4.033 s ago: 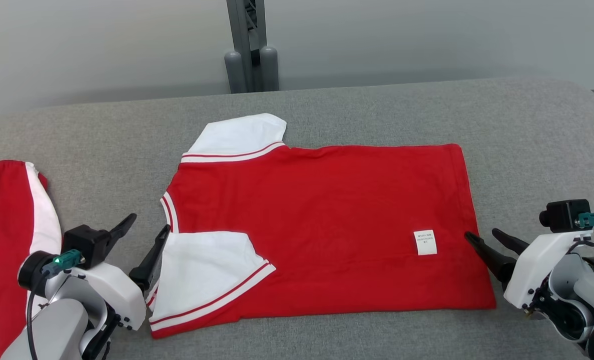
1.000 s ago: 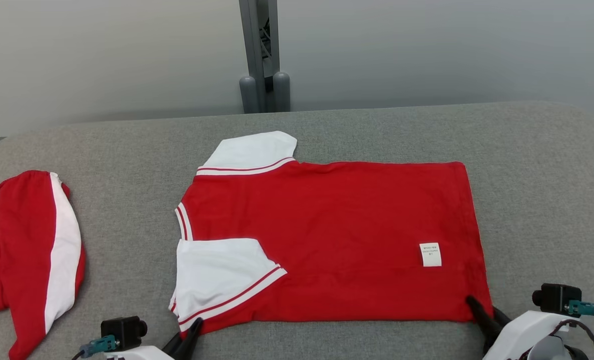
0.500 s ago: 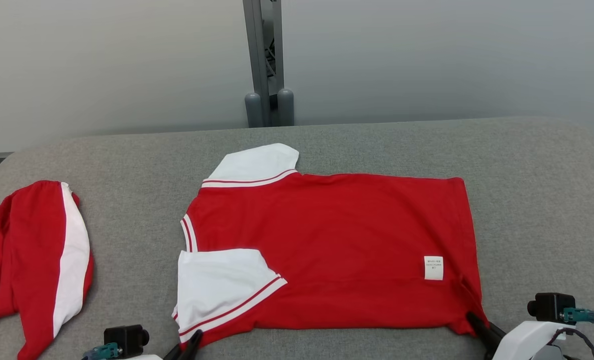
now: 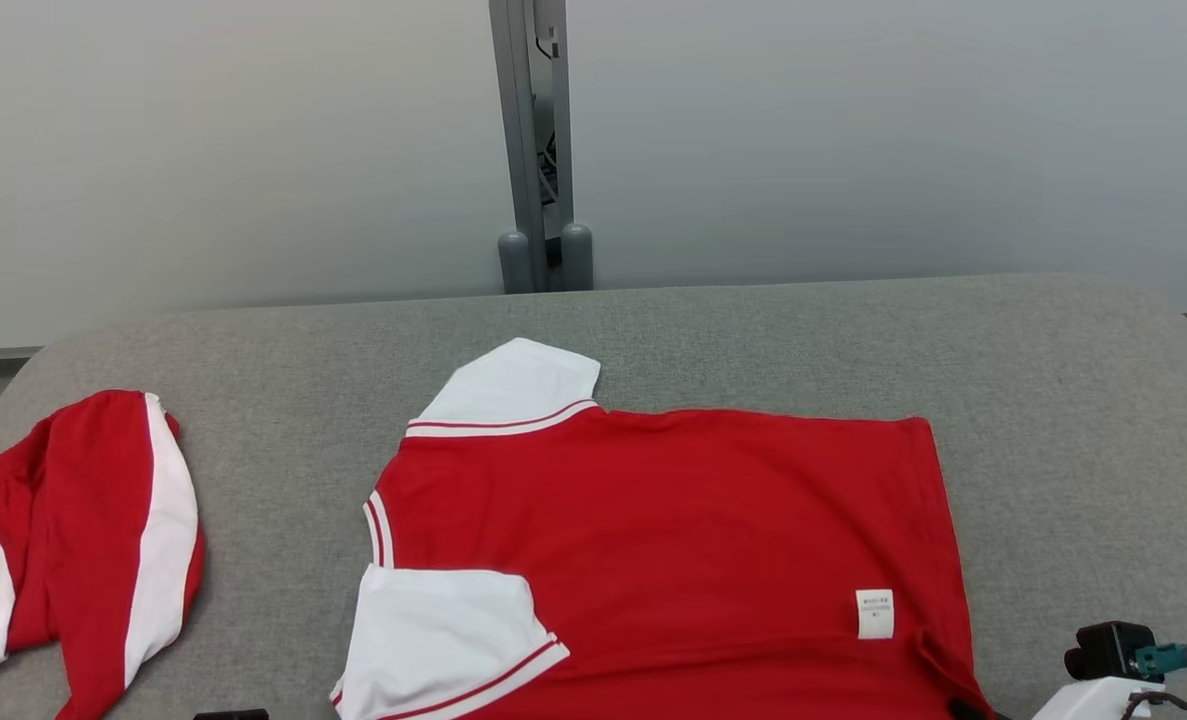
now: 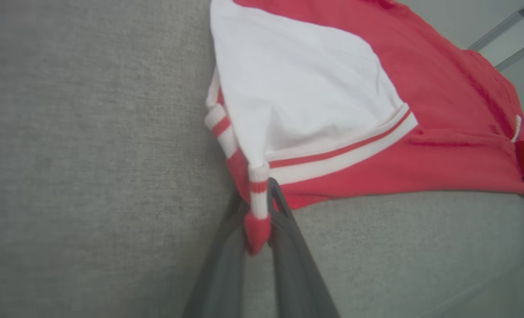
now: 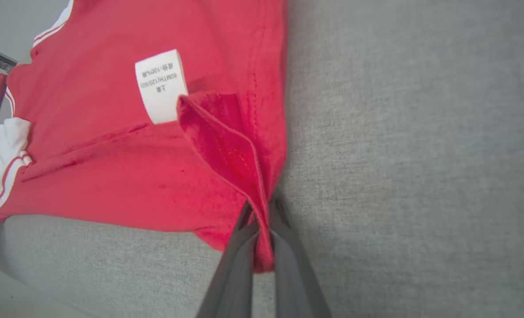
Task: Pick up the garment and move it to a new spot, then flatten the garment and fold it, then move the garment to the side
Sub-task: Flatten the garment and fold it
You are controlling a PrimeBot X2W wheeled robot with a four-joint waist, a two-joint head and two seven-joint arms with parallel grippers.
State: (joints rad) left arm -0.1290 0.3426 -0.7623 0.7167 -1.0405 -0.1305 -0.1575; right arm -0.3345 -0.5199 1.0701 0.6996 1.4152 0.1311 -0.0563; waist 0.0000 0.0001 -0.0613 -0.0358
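Note:
The garment (image 4: 673, 540) is a red shirt with white sleeves, spread flat on the grey cushion (image 4: 753, 340); its near edge runs off the bottom of the head view. In the left wrist view my left gripper (image 5: 256, 195) is shut on the striped cuff corner of the near white sleeve (image 5: 297, 97). My right gripper (image 6: 260, 204) is shut on the near hem corner, which stands up in a pinched fold beside the white label (image 6: 161, 86). The garment (image 6: 111, 168) lies flat past that fold.
A second red and white garment (image 4: 83, 530) lies bunched at the cushion's left end. A grey post (image 4: 538, 150) stands against the pale wall behind. The cushion's rounded front edge (image 5: 420, 247) runs just below both grips. Bare grey fabric (image 6: 398, 132) lies right of the hem.
The head camera has tilted, so the whole picture slid downward. My right gripper's fingers closed on the hem corner, which now puckers upward. The left gripper has closed on the cuff.

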